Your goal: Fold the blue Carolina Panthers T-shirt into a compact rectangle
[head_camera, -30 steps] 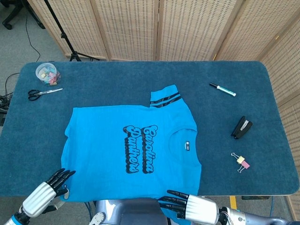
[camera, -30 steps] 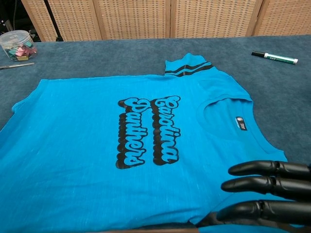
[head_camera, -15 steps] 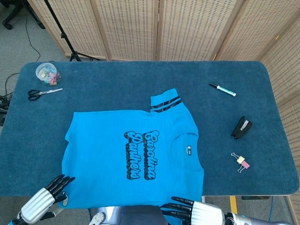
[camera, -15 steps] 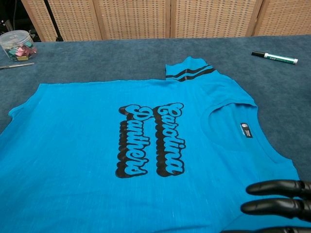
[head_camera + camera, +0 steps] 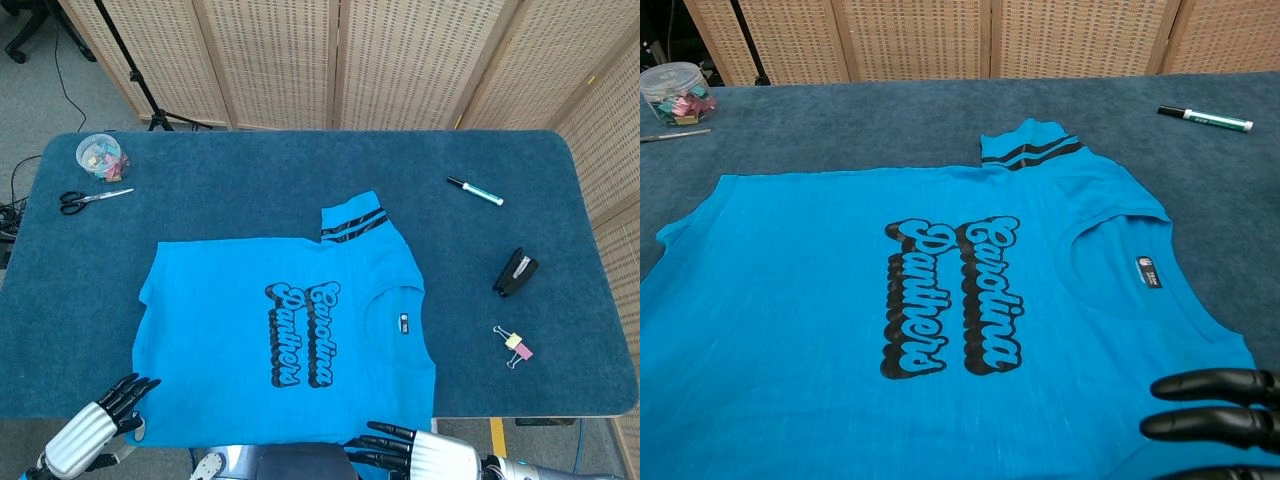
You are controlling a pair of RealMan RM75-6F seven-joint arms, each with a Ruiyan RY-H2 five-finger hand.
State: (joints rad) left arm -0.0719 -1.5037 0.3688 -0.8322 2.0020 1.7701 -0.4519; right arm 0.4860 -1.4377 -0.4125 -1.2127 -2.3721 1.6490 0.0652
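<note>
Both arms sit low at the bottom edge of the head view. Left robot hand (image 5: 100,420) is in the lower left corner, dark fingers spread, holding the shirt's near left corner. Right robot hand (image 5: 400,450) is bottom center-right, fingers (image 5: 1210,405) stretched out flat and apart, pointing left.

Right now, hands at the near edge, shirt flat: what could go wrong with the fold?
1. The shirt overhangs the near table edge, so a tug from the left hand or right hand could drag it off.
2. One striped sleeve sticks out at the far side; it may bunch inside the fold.
3. The near sleeve is out of view, so its lie is unknown.
</note>
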